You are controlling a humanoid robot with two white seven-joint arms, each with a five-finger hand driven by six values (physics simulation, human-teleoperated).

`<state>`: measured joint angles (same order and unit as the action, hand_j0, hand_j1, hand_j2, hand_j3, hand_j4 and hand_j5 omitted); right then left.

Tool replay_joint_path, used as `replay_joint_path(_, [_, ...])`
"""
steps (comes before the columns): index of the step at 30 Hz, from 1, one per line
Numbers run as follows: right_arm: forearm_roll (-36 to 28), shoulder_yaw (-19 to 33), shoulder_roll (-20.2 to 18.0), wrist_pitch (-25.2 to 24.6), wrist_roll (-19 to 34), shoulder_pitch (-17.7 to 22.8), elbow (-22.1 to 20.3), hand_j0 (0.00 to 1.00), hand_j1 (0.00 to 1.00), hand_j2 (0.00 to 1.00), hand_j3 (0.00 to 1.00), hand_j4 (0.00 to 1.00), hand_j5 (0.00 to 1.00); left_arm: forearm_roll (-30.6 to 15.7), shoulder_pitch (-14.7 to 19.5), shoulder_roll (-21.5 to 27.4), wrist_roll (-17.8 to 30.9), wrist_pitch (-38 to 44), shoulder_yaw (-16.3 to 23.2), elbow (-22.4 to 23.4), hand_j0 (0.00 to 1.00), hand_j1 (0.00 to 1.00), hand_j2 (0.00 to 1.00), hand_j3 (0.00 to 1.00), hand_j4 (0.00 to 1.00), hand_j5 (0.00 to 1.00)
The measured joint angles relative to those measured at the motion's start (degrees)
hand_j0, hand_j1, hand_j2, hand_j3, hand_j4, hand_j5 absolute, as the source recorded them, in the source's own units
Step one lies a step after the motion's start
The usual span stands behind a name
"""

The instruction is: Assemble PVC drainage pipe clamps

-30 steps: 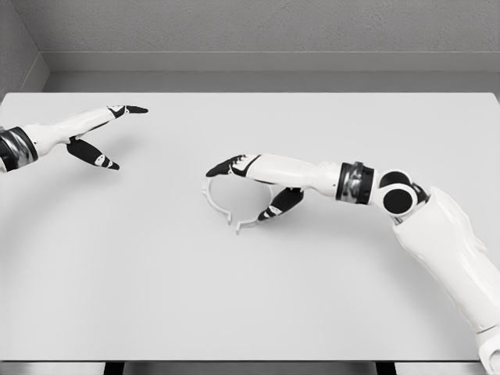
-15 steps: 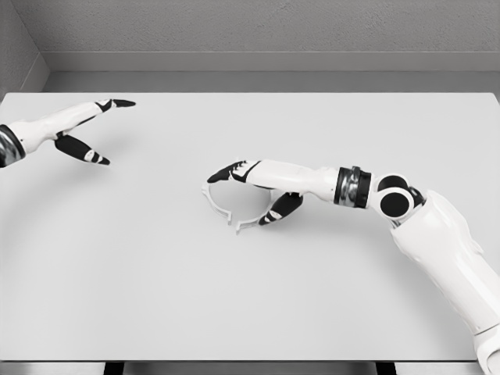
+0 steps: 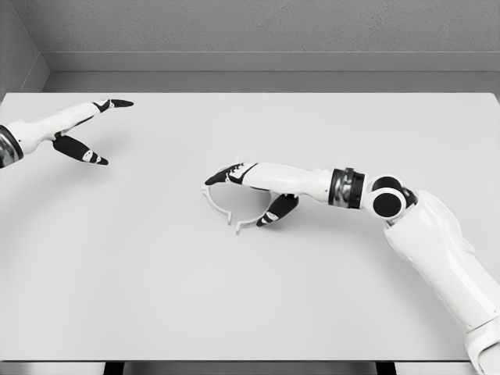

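A white PVC pipe clamp ring [image 3: 219,209] lies flat near the middle of the white table [image 3: 250,305], its open end with two small tabs facing the near edge. My right hand [image 3: 241,200] reaches in from the right and hangs low over the ring. Its black-tipped fingers [image 3: 222,176] stretch past the ring's far left rim, and the thumb [image 3: 275,212] points down beside the near right part. The hand looks open, and its palm hides the ring's far side. My left hand [image 3: 109,131] hovers open at the table's far left, well away from the clamp.
A grey wall runs along the table's far edge. The near edge crosses the bottom of the picture. I see no second clamp part or pipe on the table.
The right hand has sunk lower and slid slightly toward the near edge over the ring. The left hand has drawn back to the left. The clamp has stayed where it was.
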<state>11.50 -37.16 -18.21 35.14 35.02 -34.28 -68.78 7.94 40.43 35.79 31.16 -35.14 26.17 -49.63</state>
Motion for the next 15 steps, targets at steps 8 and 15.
replay_joint_path(8, [0.04,-0.12,0.58,0.00,0.00,-0.97,1.77,1.00,1.00,1.00,1.00,1.00,1.00,-0.02,0.00,-0.05,0.00,0.00,0.00,-0.06,1.00,1.00,1.00,1.00,1.00,1.00])
replay_joint_path(15, [0.26,-0.25,0.88,0.00,0.00,-0.97,2.56,1.00,1.00,1.00,1.00,1.00,1.00,-0.03,0.00,-0.06,0.00,0.00,0.00,-0.09,1.00,1.00,1.00,1.00,1.00,1.00])
